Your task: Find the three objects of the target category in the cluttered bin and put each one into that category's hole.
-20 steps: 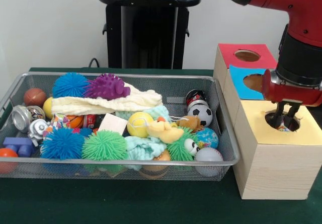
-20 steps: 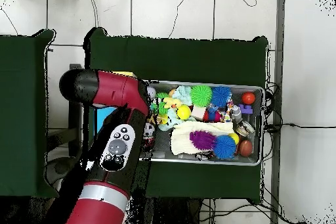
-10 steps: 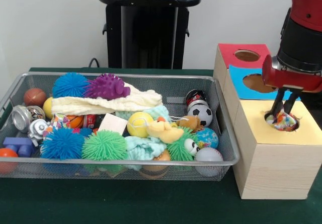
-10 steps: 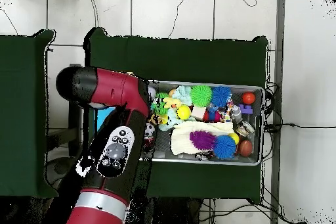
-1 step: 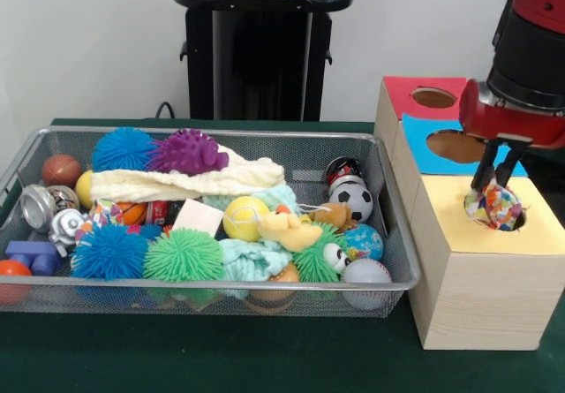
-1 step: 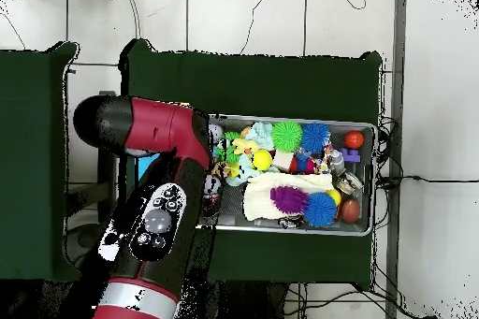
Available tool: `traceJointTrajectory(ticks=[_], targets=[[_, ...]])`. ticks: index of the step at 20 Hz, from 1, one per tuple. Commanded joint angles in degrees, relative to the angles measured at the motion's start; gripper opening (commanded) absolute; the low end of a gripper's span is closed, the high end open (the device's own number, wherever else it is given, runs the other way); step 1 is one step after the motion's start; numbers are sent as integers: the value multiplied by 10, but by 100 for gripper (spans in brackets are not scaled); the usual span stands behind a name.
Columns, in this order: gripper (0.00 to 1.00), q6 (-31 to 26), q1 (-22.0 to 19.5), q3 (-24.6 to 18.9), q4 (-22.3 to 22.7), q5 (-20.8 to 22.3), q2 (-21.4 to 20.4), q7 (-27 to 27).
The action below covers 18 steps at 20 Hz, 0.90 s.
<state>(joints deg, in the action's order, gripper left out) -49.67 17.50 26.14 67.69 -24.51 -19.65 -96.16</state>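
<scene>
1. My gripper (image 5: pixel 494 179) has risen above the yellow box's hole (image 5: pixel 496 216), fingers close together and pinching the top of the multicoloured cloth (image 5: pixel 494 206).
2. A second ago the cloth sat deeper; now it has come up with me, bulging from the hole.
3. So that drop seems unfinished; the wire bin (image 5: pixel 388 280) waits, still cluttered.

My end effector (image 5: pixel 491 179) hangs over the nearest box's (image 5: pixel 481 278) hole, a cloth (image 5: pixel 494 206) in it; the bin (image 5: pixel 395 234) sits left.
</scene>
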Motion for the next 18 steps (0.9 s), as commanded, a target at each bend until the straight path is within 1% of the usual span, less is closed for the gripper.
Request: traceJointTrajectory(ticks=[1, 5, 12, 14, 18], targets=[[100, -12, -6, -37, 55, 24, -26, -97], [100, 10, -12, -49, 61, 19, -27, -97], [100, 22, -14, -57, 61, 17, -24, -103], [100, 29, -17, -59, 59, 19, -24, -98], [100, 34, -19, -59, 71, 20, -30, -95]])
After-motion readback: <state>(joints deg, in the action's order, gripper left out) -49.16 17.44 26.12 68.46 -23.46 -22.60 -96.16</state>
